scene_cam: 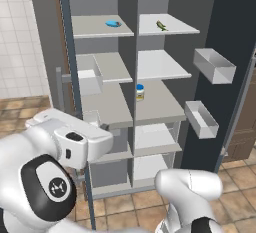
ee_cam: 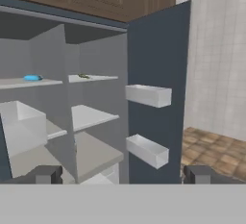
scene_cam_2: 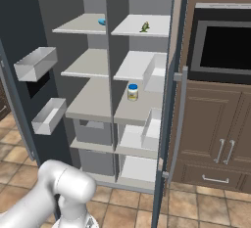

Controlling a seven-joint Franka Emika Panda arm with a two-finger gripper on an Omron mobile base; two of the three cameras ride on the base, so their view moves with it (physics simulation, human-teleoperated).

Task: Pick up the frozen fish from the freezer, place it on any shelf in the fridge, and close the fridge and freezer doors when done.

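Listing by view, with both doors of the unit standing open.

Left base view — frozen fish [scene_cam: 161, 25], small and green-yellow, lies on the top shelf of the right-hand compartment. Small blue oval object [scene_cam: 113, 24] on the top shelf of the left-hand compartment. Jar [scene_cam: 140, 92] with blue lid on a middle shelf near the divider. Open door [scene_cam: 235, 42] at right carries two grey bins [scene_cam: 214, 65]. Robot arm low in the foreground, well apart from the shelves.

Right base view — fish [scene_cam_2: 145, 27] again on the top shelf, right of the central divider. White bins [scene_cam_2: 155, 71] sit below it. Wooden cabinets and an oven [scene_cam_2: 223, 46] stand to the right of the unit.

Hand view — gripper [ee_cam: 123, 174]: fingertips [ee_cam: 47, 174] spread fully wide, nothing held. Fish [ee_cam: 84, 76] shows as a faint sliver on the high shelf, far ahead.

Step in hand, as judged: moving the empty hand away to close the doors. Advice — leave the fish where it is, bring the hand round outside the open door, and push it shut.
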